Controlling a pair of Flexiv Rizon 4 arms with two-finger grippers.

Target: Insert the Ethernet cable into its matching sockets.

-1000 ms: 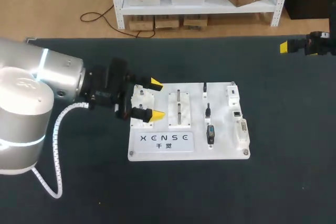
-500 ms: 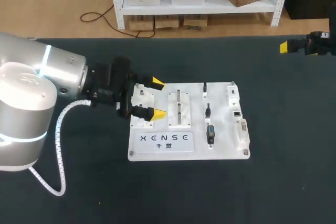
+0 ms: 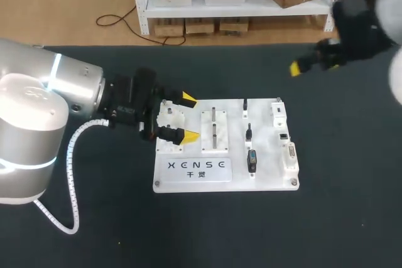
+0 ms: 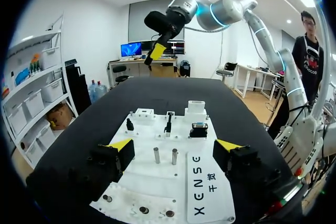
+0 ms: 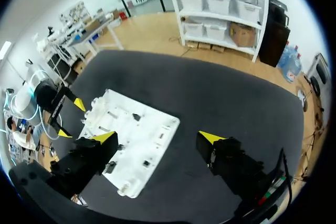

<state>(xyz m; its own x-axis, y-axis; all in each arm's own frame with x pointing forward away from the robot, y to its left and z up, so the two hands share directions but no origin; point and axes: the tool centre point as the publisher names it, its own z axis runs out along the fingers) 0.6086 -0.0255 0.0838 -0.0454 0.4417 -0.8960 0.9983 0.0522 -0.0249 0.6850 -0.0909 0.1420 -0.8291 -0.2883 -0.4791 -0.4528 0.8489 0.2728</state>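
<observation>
Pre-grasp: nothing held, Ethernet piece sits on the board.

Left gripper [image 3: 188, 117] hangs low over the left end of the white rectangular plastic board [image 3: 270, 177] on the dark table [image 3: 94, 230], fingers spread wide, empty. Right gripper [image 5: 157, 137] is high over the table's far right, also wide, empty. Best guess for the cable: the short black connector piece [image 3: 252, 159] in the board's right half, just beside the white socket blocks [image 3: 289, 158]; too small to confirm. Its long axis runs near-to-far across the board's short side; can't tell which end is the plug face. Advice: use the right arm, pinch the narrow sides, keep the plug square to the socket, push straight, no twist.
</observation>
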